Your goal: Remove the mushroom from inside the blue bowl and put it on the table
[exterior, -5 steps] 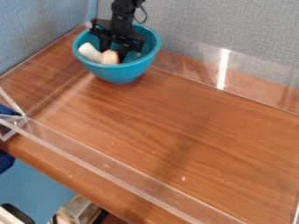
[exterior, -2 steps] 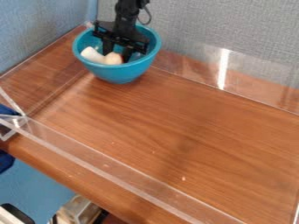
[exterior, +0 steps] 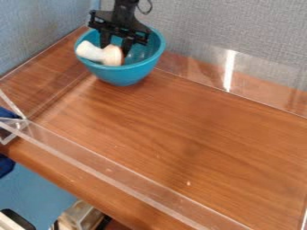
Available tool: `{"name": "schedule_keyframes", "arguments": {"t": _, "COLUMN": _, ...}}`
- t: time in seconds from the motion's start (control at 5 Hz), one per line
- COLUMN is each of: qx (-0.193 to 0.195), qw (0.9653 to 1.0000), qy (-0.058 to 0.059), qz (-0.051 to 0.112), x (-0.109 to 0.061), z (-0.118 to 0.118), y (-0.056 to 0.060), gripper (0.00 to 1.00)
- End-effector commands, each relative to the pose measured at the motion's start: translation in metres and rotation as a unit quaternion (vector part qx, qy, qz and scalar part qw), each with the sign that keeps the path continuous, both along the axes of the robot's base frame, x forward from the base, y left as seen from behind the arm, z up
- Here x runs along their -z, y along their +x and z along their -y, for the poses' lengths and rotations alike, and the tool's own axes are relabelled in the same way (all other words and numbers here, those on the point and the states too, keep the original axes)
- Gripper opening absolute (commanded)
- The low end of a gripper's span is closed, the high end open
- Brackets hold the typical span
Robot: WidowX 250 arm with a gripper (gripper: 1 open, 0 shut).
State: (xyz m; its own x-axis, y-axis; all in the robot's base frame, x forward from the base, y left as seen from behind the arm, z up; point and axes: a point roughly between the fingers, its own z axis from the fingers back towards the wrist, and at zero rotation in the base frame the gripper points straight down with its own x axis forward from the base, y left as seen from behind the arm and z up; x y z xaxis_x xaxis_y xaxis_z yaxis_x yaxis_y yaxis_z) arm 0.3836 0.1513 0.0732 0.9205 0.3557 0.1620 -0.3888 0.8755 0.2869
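Note:
The blue bowl [exterior: 124, 70] stands at the far left corner of the table [exterior: 180, 135]. My black gripper [exterior: 118, 45] hangs over the bowl, pointing steeply down, and is shut on the mushroom [exterior: 109, 56]. The cream cap shows just below the fingers, level with the bowl's rim on its left side. A pale patch beside it, towards the rim, looks like the stem. The fingertips are partly hidden behind the mushroom.
Low clear acrylic walls [exterior: 72, 148] run around the wooden tabletop, with a taller clear panel [exterior: 258, 76] at the far right. A blue-grey wall stands right behind the bowl. Wood surface stretches in front of and to the right of the bowl.
The gripper has risen a little out of the bowl with the mushroom in it. The mushroom now sits higher and slightly further left, near the rim. The bowl has not moved.

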Motion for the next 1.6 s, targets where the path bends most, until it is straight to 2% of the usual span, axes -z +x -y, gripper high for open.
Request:
{"name": "schedule_keyframes", "arguments": {"t": 0.0, "qx": 0.018, "qw": 0.9981, "qy": 0.016, "qz": 0.056, "x": -0.045, "z": 0.011, "y": 0.006, "gripper": 0.0}}
{"name": "schedule_keyframes", "arguments": {"t": 0.4, "qx": 0.06, "qw": 0.9963, "qy": 0.015, "qz": 0.06, "x": -0.06, "z": 0.035, "y": 0.0, "gripper": 0.0}}
{"name": "schedule_keyframes", "arguments": {"t": 0.6, "qx": 0.086, "qw": 0.9943, "qy": 0.013, "qz": 0.06, "x": -0.066, "z": 0.052, "y": -0.003, "gripper": 0.0}}
{"name": "schedule_keyframes", "arguments": {"t": 0.8, "qx": 0.095, "qw": 0.9938, "qy": 0.011, "qz": 0.055, "x": -0.058, "z": 0.055, "y": 0.004, "gripper": 0.0}}
{"name": "schedule_keyframes", "arguments": {"t": 1.0, "qx": 0.13, "qw": 0.9902, "qy": 0.002, "qz": 0.049, "x": -0.051, "z": 0.082, "y": 0.008, "gripper": 0.0}}
{"name": "schedule_keyframes", "arguments": {"t": 1.2, "qx": 0.184, "qw": 0.982, "qy": -0.008, "qz": 0.041, "x": -0.046, "z": 0.114, "y": 0.004, "gripper": 0.0}}
{"name": "schedule_keyframes", "arguments": {"t": 1.4, "qx": 0.239, "qw": 0.9701, "qy": -0.015, "qz": 0.039, "x": -0.046, "z": 0.144, "y": -0.001, "gripper": 0.0}}
